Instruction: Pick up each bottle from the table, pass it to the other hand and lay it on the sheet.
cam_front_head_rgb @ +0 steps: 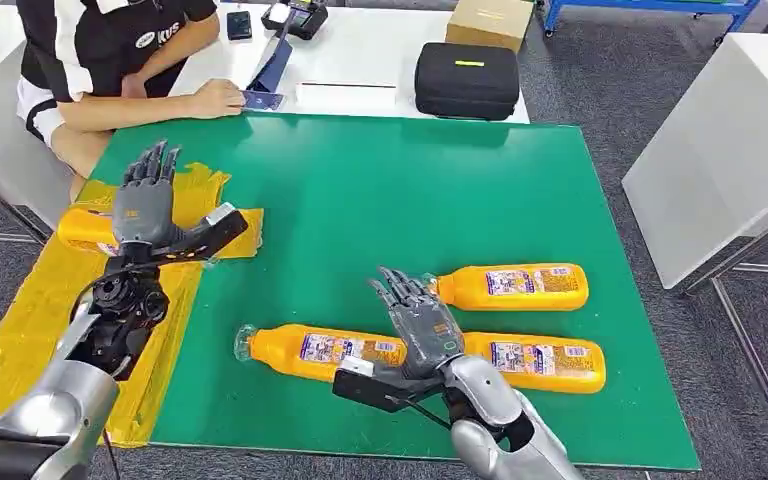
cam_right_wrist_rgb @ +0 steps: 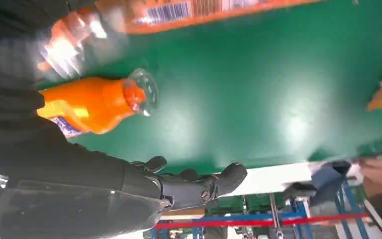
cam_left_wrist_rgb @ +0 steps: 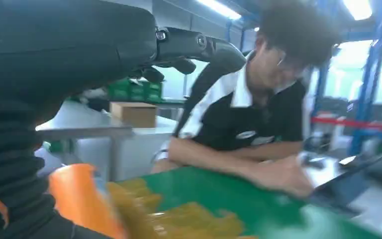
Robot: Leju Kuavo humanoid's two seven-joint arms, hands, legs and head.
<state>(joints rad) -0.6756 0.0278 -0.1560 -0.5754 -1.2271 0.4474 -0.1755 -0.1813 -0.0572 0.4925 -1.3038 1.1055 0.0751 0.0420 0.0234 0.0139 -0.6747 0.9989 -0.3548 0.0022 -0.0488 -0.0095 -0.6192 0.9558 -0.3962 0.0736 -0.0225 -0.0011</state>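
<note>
Both robot hands hang with fingers spread and hold nothing. Left robot hand [cam_front_head_rgb: 144, 200] hovers above the crumpled yellow plastic sheet [cam_front_head_rgb: 30, 320], right over an orange plastic bottle [cam_front_head_rgb: 85, 230] lying there, which looks laid down as the task asks. Right robot hand [cam_front_head_rgb: 418, 320] hovers over the green mat surface [cam_front_head_rgb: 380, 190], well away from the sheet, above the long orange bottle with a clear cap [cam_front_head_rgb: 315, 352] nearest the sheet; I judge that one is next. Two more orange bottles lie farther from the sheet, one [cam_front_head_rgb: 512, 286] behind the other [cam_front_head_rgb: 540, 360]. A seated person [cam_front_head_rgb: 110, 60] leans on the white table beyond the sheet.
</note>
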